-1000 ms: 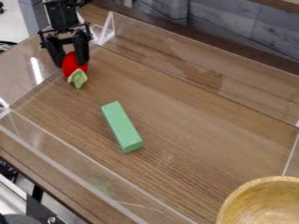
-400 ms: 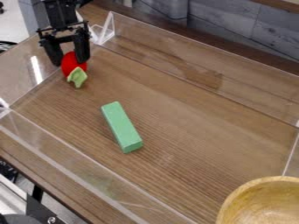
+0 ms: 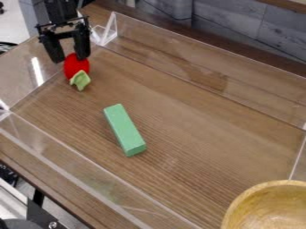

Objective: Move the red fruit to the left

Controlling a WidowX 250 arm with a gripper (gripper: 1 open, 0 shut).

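– Fruit position?
– It lies at the far left of the surface, well apart from the green block.
– And your tool?
– My tool is wide open above it, holding nothing. The move looks done; I only need to retreat.

A black robot arm reaches steeply down at the upper left, its claw spread wide with two dark fingers pointing downward, gripping nothing.
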